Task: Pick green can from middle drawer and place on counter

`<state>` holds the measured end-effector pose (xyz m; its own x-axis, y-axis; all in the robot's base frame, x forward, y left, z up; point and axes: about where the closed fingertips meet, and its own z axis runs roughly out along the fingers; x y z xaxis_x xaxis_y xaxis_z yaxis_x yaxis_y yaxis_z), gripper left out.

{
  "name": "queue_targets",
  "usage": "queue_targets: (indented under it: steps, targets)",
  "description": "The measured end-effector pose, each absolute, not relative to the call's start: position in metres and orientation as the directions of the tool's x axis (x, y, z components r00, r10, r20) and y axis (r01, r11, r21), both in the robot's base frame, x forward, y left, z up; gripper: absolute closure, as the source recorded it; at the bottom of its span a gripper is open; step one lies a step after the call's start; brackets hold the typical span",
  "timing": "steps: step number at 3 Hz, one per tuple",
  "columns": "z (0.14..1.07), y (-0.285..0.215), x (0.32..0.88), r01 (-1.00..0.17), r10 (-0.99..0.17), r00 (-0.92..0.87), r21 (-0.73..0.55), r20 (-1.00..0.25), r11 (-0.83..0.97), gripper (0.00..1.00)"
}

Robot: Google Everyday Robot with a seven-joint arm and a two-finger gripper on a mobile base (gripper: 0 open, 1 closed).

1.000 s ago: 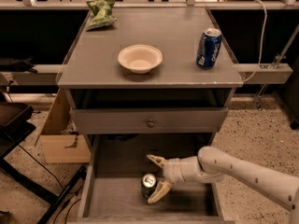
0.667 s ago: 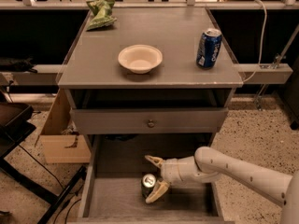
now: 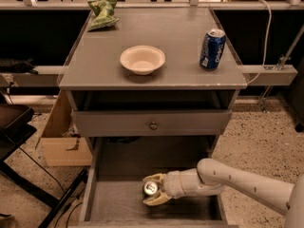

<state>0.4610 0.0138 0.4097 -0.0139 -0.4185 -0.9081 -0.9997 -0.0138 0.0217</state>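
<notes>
While the green can [image 3: 151, 187] stands upright on the floor of the middle drawer [image 3: 116, 201], below the table's [image 3: 180, 30] near edge, only its silver top shows clearly. The end effector [image 3: 147, 190] straddles it, partly open, one finger on each side; whether either touches the can is unclear. The picture cuts off the drawer's front. On the table, a bowl [image 3: 142, 59] sits centrally and a blue can [image 3: 212, 49] stands near the right edge.

White bowl [image 3: 142, 59] sits empty, upright. Blue can [image 3: 212, 49] stands at its 3 o'clock, well apart; crumpled green bag [image 3: 103, 12] at its 11 o'clock. Cardboard box [image 3: 61, 139] at its 7 o'clock, on the speckled floor [image 3: 266, 127].
</notes>
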Motion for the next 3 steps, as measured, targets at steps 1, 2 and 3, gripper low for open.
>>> queue_targets:
  steps: [1, 2, 3]
  targets:
    - [0.416, 0.014, 0.461, -1.000, -0.421, -0.012, 0.020, -0.907, -0.015, 0.81]
    - [0.480, 0.015, 0.456, -1.000, -0.442, 0.008, 0.004, -0.897, -0.026, 1.00]
    - [0.579, 0.032, 0.419, -0.993, -0.403, -0.068, 0.100, -0.913, -0.059, 1.00]
